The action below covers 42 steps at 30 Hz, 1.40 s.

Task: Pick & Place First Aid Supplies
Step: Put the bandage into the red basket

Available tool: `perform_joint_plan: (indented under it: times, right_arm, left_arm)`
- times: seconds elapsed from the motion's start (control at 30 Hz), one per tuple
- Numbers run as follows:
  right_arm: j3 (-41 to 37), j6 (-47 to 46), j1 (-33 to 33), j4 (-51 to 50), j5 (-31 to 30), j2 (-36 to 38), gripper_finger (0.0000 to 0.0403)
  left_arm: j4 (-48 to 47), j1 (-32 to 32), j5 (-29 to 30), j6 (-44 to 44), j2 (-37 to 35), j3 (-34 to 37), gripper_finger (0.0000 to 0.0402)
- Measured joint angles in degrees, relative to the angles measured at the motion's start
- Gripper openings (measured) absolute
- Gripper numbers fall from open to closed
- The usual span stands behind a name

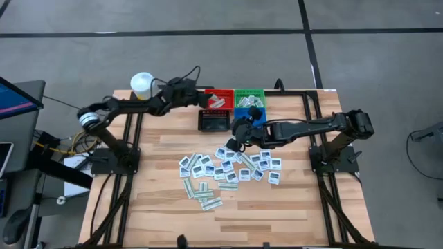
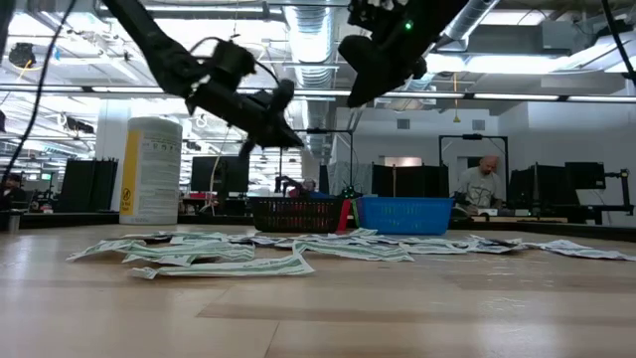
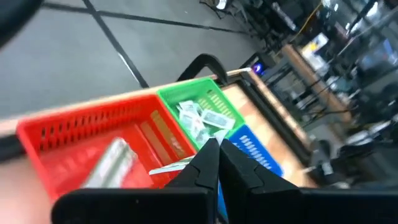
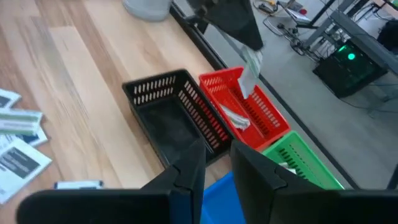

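L gripper [image 4: 239, 28] pinched on a pale strip [image 4: 250, 74], hanging long-axis down right above red bin [image 4: 249, 109]. R gripper [image 1: 239, 131] above blue bin, jaws slightly apart, apparently empty; packets [image 1: 228, 169] on table.

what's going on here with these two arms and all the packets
The left end effector hangs above the red bin, shut on a narrow pale strip packet. The right end effector hovers near the blue bin with nothing visibly held. Many packets lie spread on the table.
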<state>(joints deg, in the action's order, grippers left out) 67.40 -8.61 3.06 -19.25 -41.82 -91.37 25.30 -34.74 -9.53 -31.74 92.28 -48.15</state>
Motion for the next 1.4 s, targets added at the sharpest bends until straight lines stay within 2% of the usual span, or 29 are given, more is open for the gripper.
perform_joint_plan:
  times: [0.37, 0.5, 0.73, 0.9, 0.97, 1.1, 1.2, 1.3, 1.4]
  right_arm:
    - [0.0, -2.4, -4.2, -7.3, 1.9, 0.0, 0.0072]
    - [0.0, -3.0, -6.5, -6.7, 1.9, 0.0, 0.0072]
    - [0.0, -2.4, -9.6, -4.9, 4.7, 0.0, 0.0072]
    - [0.0, 0.1, -10.0, -6.3, 4.8, 0.0, 0.0072]
    - [0.0, 1.1, -10.0, -8.2, 7.2, 0.0, 0.0072]
    - [-1.9, 3.9, -9.9, -9.2, 17.3, 0.0, 0.0072]
    - [-2.5, 4.1, -9.8, -11.2, 27.5, 0.0, 0.0072]
    - [-2.6, 4.1, -8.9, -12.7, 34.3, 0.0, 0.0072]
    - [-2.6, 4.1, -7.2, -12.5, 35.8, 0.0, 0.0072]
  left_arm:
    - [0.1, -5.4, -0.5, -0.2, 8.6, -6.1, 0.0025]
    - [0.5, -6.6, -5.3, -0.2, 10.0, -6.7, 0.0053]
    - [0.0, -6.5, -9.1, -0.7, 9.0, -6.6, 0.0104]
    - [-0.2, -6.1, -19.8, -0.6, 5.1, -3.5, 0.0115]
    - [-0.4, -5.0, -22.2, -0.3, 2.4, -0.5, 0.0115]
    - [-0.4, -1.1, -21.4, 1.5, -5.6, 7.3, 0.011]
    - [-0.4, 3.1, -18.3, 1.5, -12.3, 13.3, 0.0108]
    - [0.0, 8.9, -12.0, 1.0, -19.3, 18.3, 0.0108]
    - [0.6, 15.6, -3.1, 0.9, -25.2, 22.0, 0.0108]
